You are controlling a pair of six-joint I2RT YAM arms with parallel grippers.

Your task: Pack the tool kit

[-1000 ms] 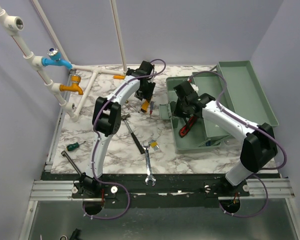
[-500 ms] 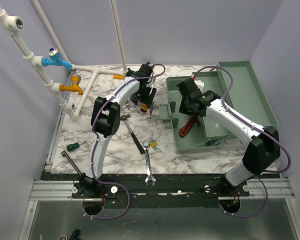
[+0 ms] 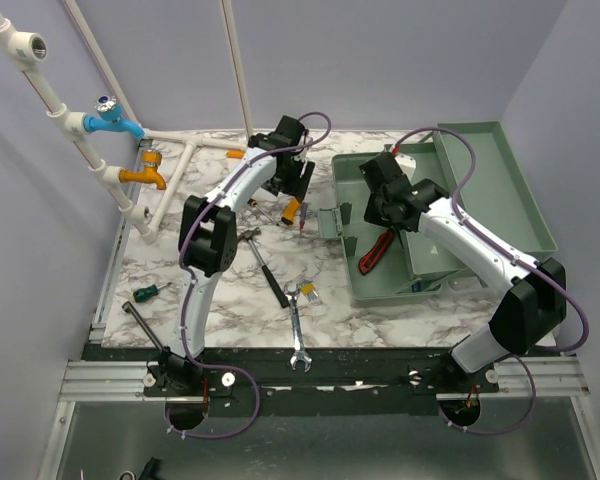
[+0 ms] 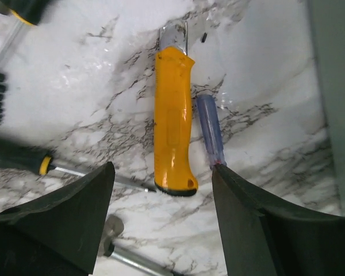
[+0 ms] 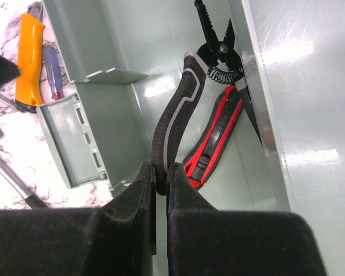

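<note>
The grey-green toolbox lies open on the right, its lid folded back. My right gripper is inside the box, shut on the black-and-grey handle of the black pliers; the pliers rest against the inner tray wall, and the red-and-black box cutter beside them shows in the top view. My left gripper is open and empty just above the marble table. Beyond its fingertips lie a yellow-handled knife and a blue screwdriver. The knife also shows in the top view.
A hammer, a wrench, a green screwdriver and a black rod lie on the table's left half. White pipes with a blue tap and an orange tap stand at the back left. The toolbox latch hangs at the box's left wall.
My right gripper has shifted a little back and right inside the toolbox, still holding the pliers. My left gripper has shifted slightly over the yellow knife.
</note>
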